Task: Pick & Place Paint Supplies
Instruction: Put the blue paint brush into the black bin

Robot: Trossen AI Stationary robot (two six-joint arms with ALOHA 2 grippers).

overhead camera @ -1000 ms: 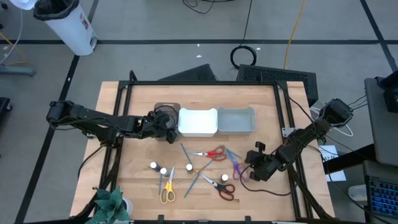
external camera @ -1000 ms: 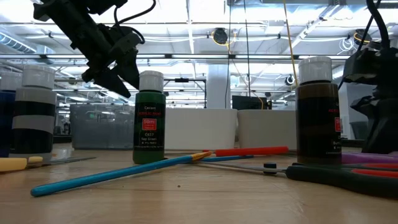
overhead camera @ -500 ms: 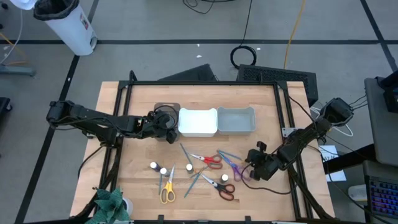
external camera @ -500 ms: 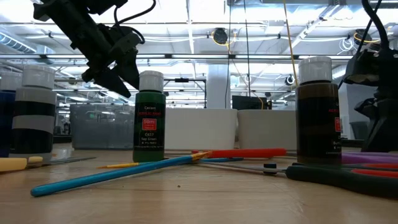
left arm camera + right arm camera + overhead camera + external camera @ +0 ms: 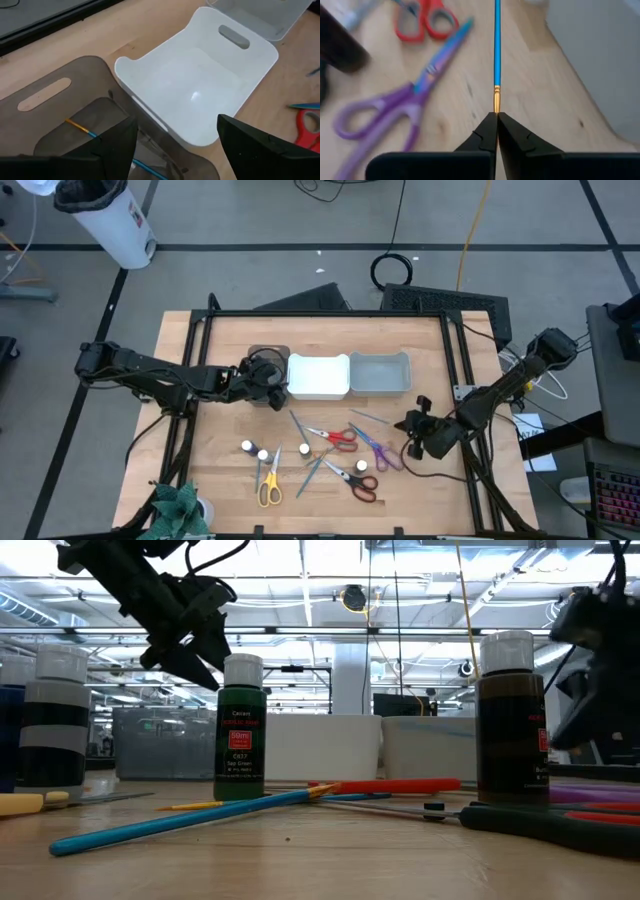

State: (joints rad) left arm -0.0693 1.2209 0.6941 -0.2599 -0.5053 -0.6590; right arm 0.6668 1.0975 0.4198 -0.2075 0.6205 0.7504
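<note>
My right gripper (image 5: 408, 425) hangs over the table's right half, shut on a thin teal brush (image 5: 371, 417) that points toward the table's left. Red scissors (image 5: 338, 437), purple scissors (image 5: 378, 450), black scissors (image 5: 358, 480) and yellow scissors (image 5: 268, 485) lie flat on the wood. Among them stand several white-capped bottles (image 5: 263, 454) and lie loose brushes (image 5: 312, 470). My left gripper (image 5: 172, 145) hangs open above the brown bin (image 5: 262, 357), where another brush (image 5: 80, 127) lies. My right gripper pinches the brush at its gold ferrule end (image 5: 496, 100) between the tips of its two fingers (image 5: 485, 131). The fingers slant down from the table's right side and lie along the brush. The teal shaft (image 5: 497, 45) sticks straight out ahead of them over the wood.
A white bin (image 5: 318, 376) and a grey bin (image 5: 380, 372) stand side by side right of the brown bin, at the table's far middle. A green plant (image 5: 178, 508) sits at the near left corner. Bare wood lies along the near right edge.
My right gripper has risen, staying shut on the teal brush. The brush has come up from beside the purple scissors and now lies farther back, pointing left. The red scissors have shifted a little toward the table's left.
</note>
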